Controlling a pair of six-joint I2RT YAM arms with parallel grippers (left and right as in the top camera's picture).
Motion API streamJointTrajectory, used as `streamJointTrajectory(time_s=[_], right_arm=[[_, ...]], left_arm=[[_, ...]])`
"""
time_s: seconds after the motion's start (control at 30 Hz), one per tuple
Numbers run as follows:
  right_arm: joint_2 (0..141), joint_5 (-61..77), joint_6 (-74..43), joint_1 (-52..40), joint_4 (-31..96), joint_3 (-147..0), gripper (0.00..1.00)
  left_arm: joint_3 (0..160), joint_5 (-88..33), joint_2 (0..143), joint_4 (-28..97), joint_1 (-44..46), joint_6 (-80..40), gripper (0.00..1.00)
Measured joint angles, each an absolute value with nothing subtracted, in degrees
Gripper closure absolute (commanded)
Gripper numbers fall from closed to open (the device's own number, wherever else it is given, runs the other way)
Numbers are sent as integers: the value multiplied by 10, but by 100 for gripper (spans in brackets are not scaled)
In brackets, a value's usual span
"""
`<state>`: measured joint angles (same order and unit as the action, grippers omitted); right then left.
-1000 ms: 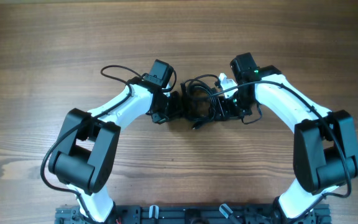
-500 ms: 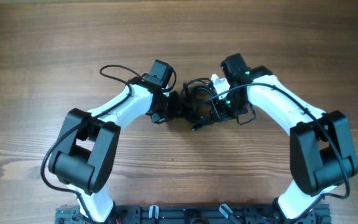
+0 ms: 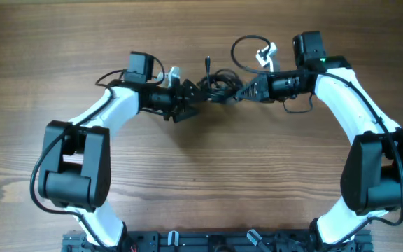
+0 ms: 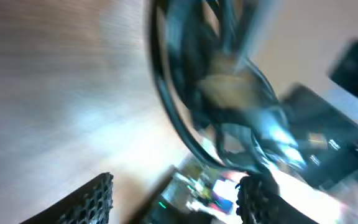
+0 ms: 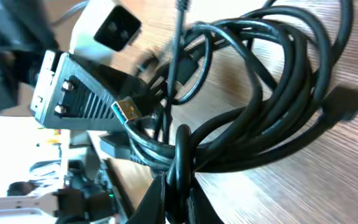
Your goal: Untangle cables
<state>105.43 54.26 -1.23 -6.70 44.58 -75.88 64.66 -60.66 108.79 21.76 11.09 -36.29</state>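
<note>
The cables (image 3: 217, 87) are a small tangle of thin black cords held up above the wood between my two grippers. My right arm's own wire arches toward the far side and ends by its white camera mount. My right gripper (image 3: 245, 91) is shut on the bundle's right side. In the right wrist view its jaws pinch several black cords (image 5: 180, 180), and a metal plug with a blue tip (image 5: 128, 110) pokes out of the cables (image 5: 272, 106). My left gripper (image 3: 186, 96) is at the bundle's left edge, open. In the blurred left wrist view its fingers (image 4: 98, 198) stand wide apart with the cables (image 4: 185, 93) ahead of them.
A small white piece (image 3: 173, 72) sits by the left wrist. The arms' own thicker black wires loop near the left arm (image 3: 110, 75) and the right arm (image 3: 299, 106). A black rail (image 3: 215, 242) runs along the near edge of the wooden table (image 3: 201, 182).
Both grippers have moved toward the far side of the table. The left gripper has opened and let go of the bundle. The right gripper has drawn the cables up and toward the far side.
</note>
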Motion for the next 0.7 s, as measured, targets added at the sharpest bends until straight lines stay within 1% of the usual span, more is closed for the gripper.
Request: streamJointTrajectory(time_s=[0.03, 0.13, 0.17, 0.23, 0.3, 0.33, 0.37, 0.4, 0.43, 0.5, 0.57, 0.7], right_arm=[[1054, 564, -30, -67, 426, -759, 96], [1054, 610, -54, -67, 388, -759, 96], [1054, 626, -58, -67, 384, -759, 96], [1054, 654, -63, -67, 381, -759, 96], [1054, 675, -64, -67, 381, -759, 96], [1054, 680, -65, -67, 381, -759, 96], [1054, 682, -64, -68, 380, -759, 96], [1054, 689, -64, -71, 378, -759, 96], [1054, 696, -62, -75, 376, -759, 96], [1054, 705, -50, -95, 374, -759, 96], [1054, 679, -43, -102, 385, -759, 96], [1054, 594, -30, -109, 440, -758, 96]], left_arm=[[647, -656, 1088, 213, 98, -370, 27], [647, -696, 1088, 159, 76, -416, 21], [647, -701, 1088, 141, 73, -434, 17], [647, -703, 1088, 102, 75, -473, 14], [647, -690, 1088, 98, 79, -499, 14], [647, -684, 1088, 95, 80, -510, 18], [647, -682, 1088, 90, 82, -516, 35], [647, -679, 1088, 86, 83, -521, 83], [647, -674, 1088, 86, 83, -526, 96], [647, -658, 1088, 86, 83, -531, 96], [647, -643, 1088, 88, 78, -528, 96], [655, -551, 1087, 208, 90, -472, 96]])
